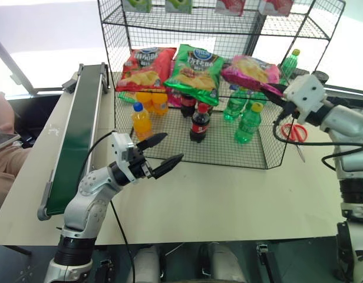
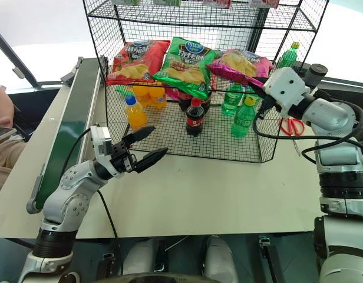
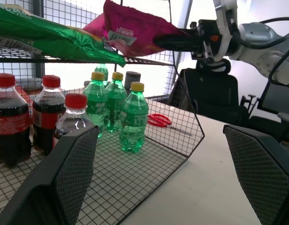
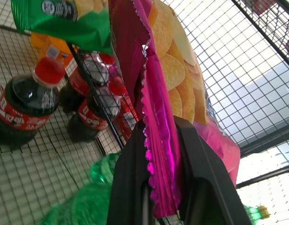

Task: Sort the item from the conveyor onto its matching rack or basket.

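Observation:
The magenta-pink crisp bag [image 1: 250, 71] lies on the middle tier of the black wire rack [image 1: 270, 159], to the right of a green bag. My right gripper [image 1: 273, 89] reaches in from the right and is shut on the bag's crimped right edge; in the right wrist view the pink bag [image 4: 158, 117] sits pinched between both black fingers [image 4: 201, 173]. My left gripper [image 1: 170, 148] hovers open over the white table in front of the rack, holding nothing. The dark green conveyor [image 1: 81, 130] runs along the left side with nothing on its belt.
A red crisp bag [image 1: 146, 68] and a green one [image 1: 196, 71] share the tier. Below stand orange bottles [image 1: 141, 121], cola bottles [image 1: 199, 122] and green bottles [image 1: 247, 124]. Red scissors [image 1: 294, 131] lie right of the rack. A person [image 1: 5, 141] sits at far left.

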